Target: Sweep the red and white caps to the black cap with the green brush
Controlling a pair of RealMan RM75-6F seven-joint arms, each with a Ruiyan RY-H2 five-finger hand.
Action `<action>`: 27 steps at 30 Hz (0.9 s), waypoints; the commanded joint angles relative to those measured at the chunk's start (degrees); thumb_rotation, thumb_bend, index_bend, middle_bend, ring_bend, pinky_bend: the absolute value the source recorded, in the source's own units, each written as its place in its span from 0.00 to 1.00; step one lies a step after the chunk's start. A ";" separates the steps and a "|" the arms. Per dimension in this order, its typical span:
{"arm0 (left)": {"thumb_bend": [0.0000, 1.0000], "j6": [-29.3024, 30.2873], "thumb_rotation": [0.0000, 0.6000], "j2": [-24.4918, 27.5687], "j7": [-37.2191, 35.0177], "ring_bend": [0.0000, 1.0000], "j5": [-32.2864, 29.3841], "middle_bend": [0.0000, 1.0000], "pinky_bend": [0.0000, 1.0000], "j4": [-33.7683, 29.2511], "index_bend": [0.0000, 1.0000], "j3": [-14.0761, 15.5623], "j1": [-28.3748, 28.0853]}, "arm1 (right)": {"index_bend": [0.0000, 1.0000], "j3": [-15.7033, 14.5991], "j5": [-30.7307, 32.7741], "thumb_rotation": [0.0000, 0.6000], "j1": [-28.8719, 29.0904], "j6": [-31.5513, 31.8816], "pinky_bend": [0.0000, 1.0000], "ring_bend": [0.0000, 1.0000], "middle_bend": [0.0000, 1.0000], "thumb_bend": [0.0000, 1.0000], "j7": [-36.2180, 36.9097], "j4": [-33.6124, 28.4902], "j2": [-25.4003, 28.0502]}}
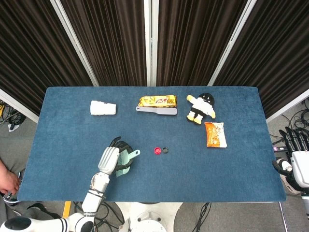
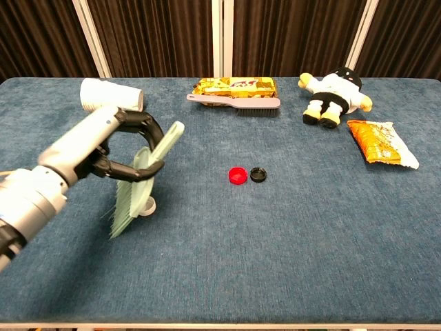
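Note:
My left hand [image 1: 110, 162] [image 2: 114, 148] grips the pale green brush [image 1: 126, 161] [image 2: 140, 185] by its handle, bristles down on the cloth. In the chest view the white cap [image 2: 149, 205] peeks out just behind the bristles; in the head view the brush and hand hide it. The red cap [image 1: 157, 151] [image 2: 238, 175] lies mid-table, close to the black cap [image 1: 165, 150] [image 2: 258, 174] on its right. Both are well to the right of the brush. My right hand [image 1: 295, 145] hangs off the table's right edge, fingers spread and holding nothing.
A white paper cup [image 1: 103, 108] lies at the back left. A yellow snack pack [image 1: 157, 101] and a grey brush [image 1: 156, 110] sit at the back middle. A plush toy [image 1: 202, 108] and an orange bag [image 1: 215, 134] are at the right.

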 commanded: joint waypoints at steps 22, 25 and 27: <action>0.46 -9.45 1.00 -15.05 3.57 0.30 -0.39 0.55 0.12 14.23 0.53 -12.33 -14.48 | 0.00 -0.21 0.64 1.00 -0.96 0.90 0.00 0.00 0.01 0.16 1.48 1.08 -0.06; 0.46 -10.23 1.00 -16.15 3.54 0.30 -0.55 0.55 0.12 15.64 0.53 -13.35 -16.18 | 0.00 -0.24 0.81 1.00 -1.10 0.91 0.00 0.00 0.01 0.16 1.84 1.39 -0.16; 0.46 -10.99 1.00 -16.84 3.56 0.30 -0.68 0.55 0.12 16.76 0.53 -13.93 -17.36 | 0.00 -0.26 0.87 1.00 -1.18 0.95 0.00 0.00 0.01 0.16 2.02 1.55 -0.20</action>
